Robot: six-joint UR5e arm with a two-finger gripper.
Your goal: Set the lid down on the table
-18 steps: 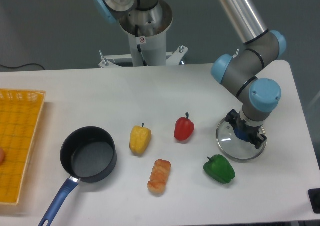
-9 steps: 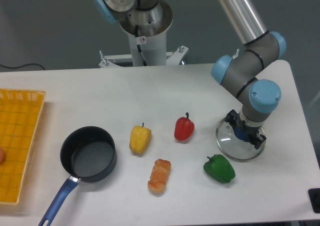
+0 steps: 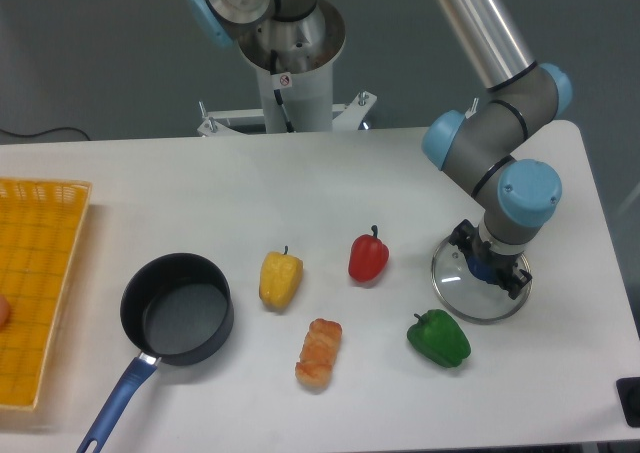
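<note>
The lid (image 3: 452, 279), a clear glass disc with a thin metal rim, lies flat on the white table (image 3: 330, 173) at the right, just above a green pepper. Its blue knob (image 3: 483, 269) shows in the middle. My gripper (image 3: 489, 260) points straight down over the lid, with one black finger (image 3: 462, 239) on each side of the knob. The jaws stand apart, no gap showing between the fingers and the knob, so the gripper looks closed on it.
A green pepper (image 3: 438, 338) lies right by the lid's front edge, with a red pepper (image 3: 368, 258) to its left. A yellow pepper (image 3: 280, 279), a shrimp-like piece (image 3: 319, 353), a dark saucepan (image 3: 178, 307) with blue handle and a yellow basket (image 3: 35, 283) lie further left.
</note>
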